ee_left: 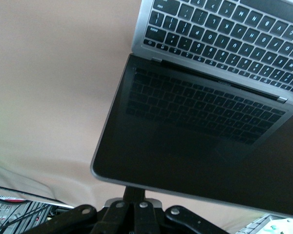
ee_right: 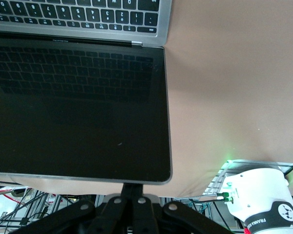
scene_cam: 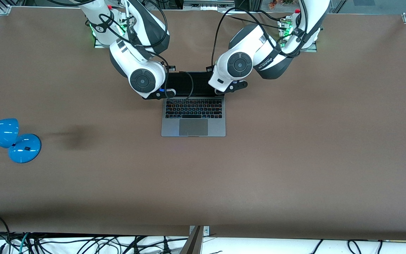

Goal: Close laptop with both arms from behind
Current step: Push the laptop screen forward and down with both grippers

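Note:
The grey laptop (scene_cam: 193,128) lies open mid-table, its dark screen (scene_cam: 192,84) tilted up toward the arms' bases. My left gripper (scene_cam: 224,90) is at the lid's top corner toward the left arm's end. In the left wrist view its shut fingers (ee_left: 135,191) meet the lid's top edge from the back, with the screen (ee_left: 195,141) below the keys. My right gripper (scene_cam: 162,93) is at the other top corner. In the right wrist view it (ee_right: 136,186) is shut too, its tip against the edge of the lid (ee_right: 78,112).
A blue desk lamp (scene_cam: 23,148) lies near the right arm's end of the brown table (scene_cam: 294,158), well away from the laptop. Black cables hang from both arms over the lid. An arm base with a green light (ee_right: 256,200) shows in the right wrist view.

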